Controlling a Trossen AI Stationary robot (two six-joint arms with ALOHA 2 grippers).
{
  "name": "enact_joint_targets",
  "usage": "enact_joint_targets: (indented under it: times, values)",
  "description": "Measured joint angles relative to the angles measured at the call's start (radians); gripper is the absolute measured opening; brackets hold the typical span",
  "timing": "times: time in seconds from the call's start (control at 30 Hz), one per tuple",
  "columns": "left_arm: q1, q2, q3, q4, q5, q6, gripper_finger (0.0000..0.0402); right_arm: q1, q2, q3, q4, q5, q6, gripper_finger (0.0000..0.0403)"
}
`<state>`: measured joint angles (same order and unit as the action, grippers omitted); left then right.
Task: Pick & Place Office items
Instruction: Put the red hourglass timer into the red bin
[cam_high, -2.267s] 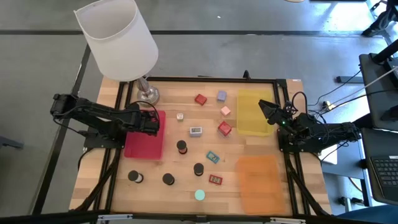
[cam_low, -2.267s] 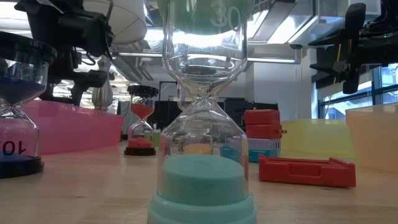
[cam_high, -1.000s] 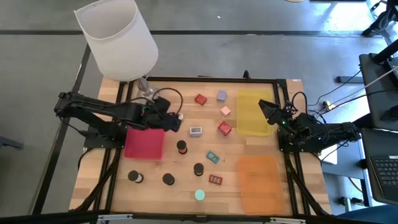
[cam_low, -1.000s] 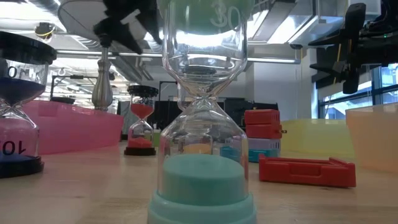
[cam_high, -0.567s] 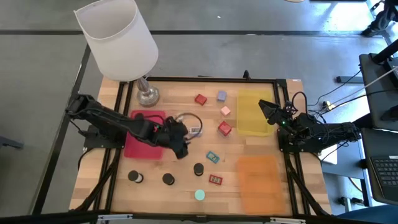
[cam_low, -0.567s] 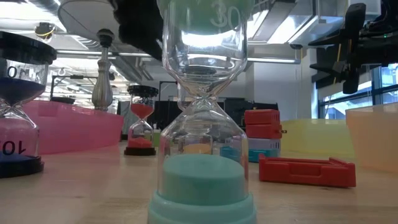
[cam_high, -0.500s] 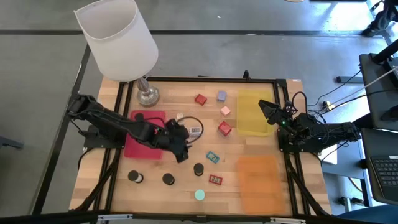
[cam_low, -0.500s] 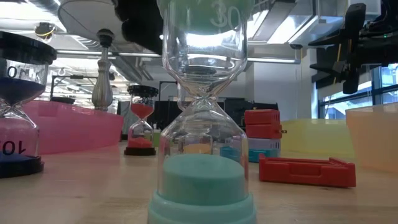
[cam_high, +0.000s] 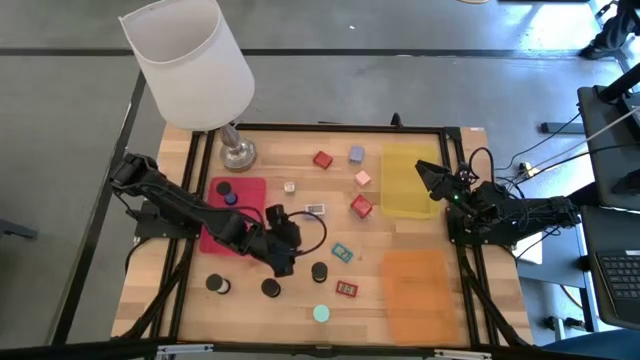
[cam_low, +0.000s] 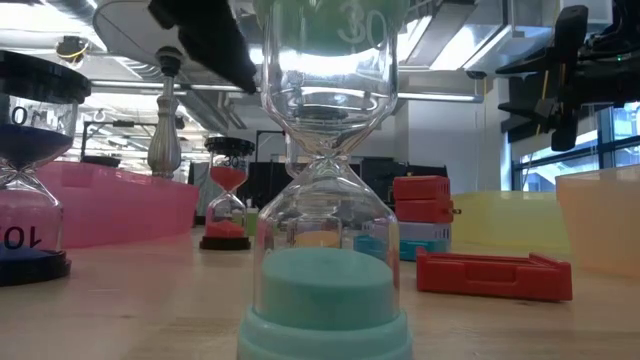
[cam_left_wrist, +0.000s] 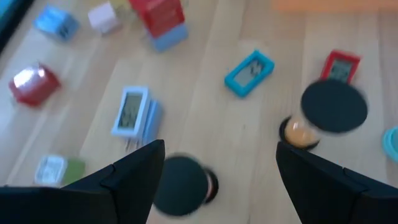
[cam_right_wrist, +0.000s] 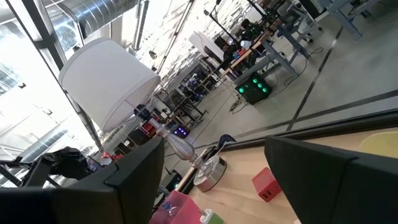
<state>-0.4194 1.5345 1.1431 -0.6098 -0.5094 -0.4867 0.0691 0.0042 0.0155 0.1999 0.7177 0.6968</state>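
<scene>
Task barely begun: one black-capped timer (cam_high: 225, 191) lying in red tray (cam_high: 215, 242) at centre left of high view, remaining items scattered mid-table, left gripper (cam_high: 283, 262) spread and empty above another timer (cam_left_wrist: 181, 185), right gripper (cam_high: 424, 175) parked, likewise spread.

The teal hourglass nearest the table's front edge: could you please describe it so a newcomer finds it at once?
Start at the orange tray on the table's right front. Just to its left stands the teal hourglass, alone near the front edge. Its neighbours have black caps; its cap is teal.

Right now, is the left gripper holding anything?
No. The left gripper hangs open over a black-topped hourglass, nothing between its fingers.
</scene>
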Motion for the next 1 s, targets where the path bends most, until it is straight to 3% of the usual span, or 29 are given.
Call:
enact_joint_targets:
  times: [0.27,0.5,0.67,1.0]
  values:
    - [0.002,0.0,-0.034,-0.077,0.008,-0.082,0.0307,0.0,0.0,0.0,-0.001,0.0,0.0,0.0281]
    - [0.003,0.0,-0.099,-0.063,-0.041,-0.11,0.0306,0.0,0.0,0.0,-0.001,0.0,0.0,0.0281]
    - [0.021,0.007,-0.118,-0.058,-0.018,-0.149,0.0306,0.0,0.0,0.0,-0.001,0.0,0.0,0.0281]
    - [0.083,0.007,-0.203,0.122,0.049,-0.184,0.0306,0.0,0.0,0.0,-0.001,0.0,0.0,0.0281]
